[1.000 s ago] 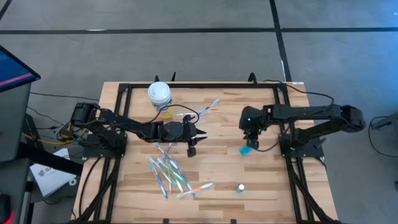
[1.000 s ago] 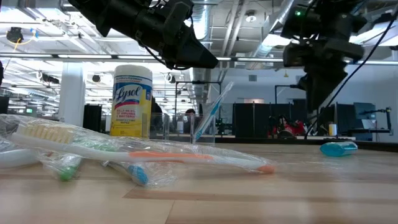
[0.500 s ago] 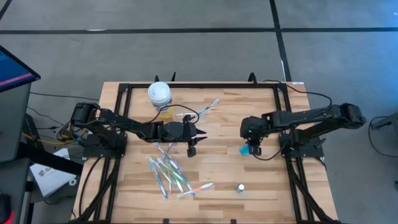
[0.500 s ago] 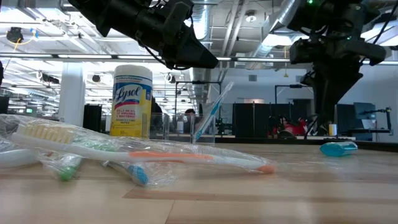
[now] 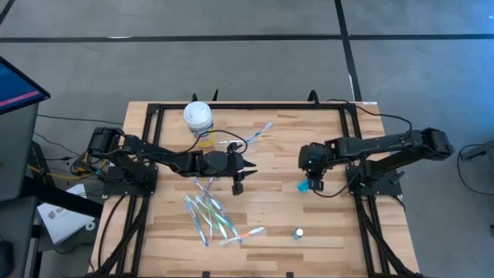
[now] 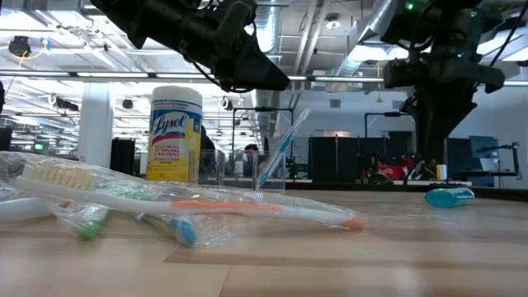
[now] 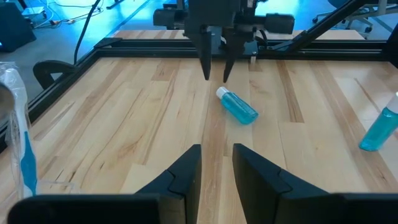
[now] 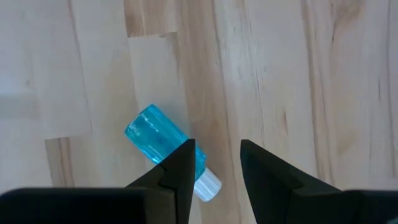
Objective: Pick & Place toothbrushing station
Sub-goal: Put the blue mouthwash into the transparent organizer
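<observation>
My right gripper [image 8: 214, 162] hangs over the blue tube [image 8: 163, 145], fingers parted and empty. The tube lies at centre-left of my wrist picture, running diagonally, white cap toward the bottom, sitting off to the left finger's side rather than between them. Left gripper [image 5: 238, 183] waits mid-table, fingers apart, farther from it.

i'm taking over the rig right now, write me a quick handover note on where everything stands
Right gripper: jaws open, empty, poised over the blue tube, which lies on its side on the right of the table; the jaws are not around it.
Left gripper: jaws open, empty, waiting mid-table.
Clear cup: upright near the back, one toothbrush in it.
Loose toothbrushes: heaped at front left.
A second small blue tube stands at the front.
Yellow wipes canister: back left.
Done: one brush in the cup.
Left: the tube and remaining brushes, probably the tube first.
</observation>
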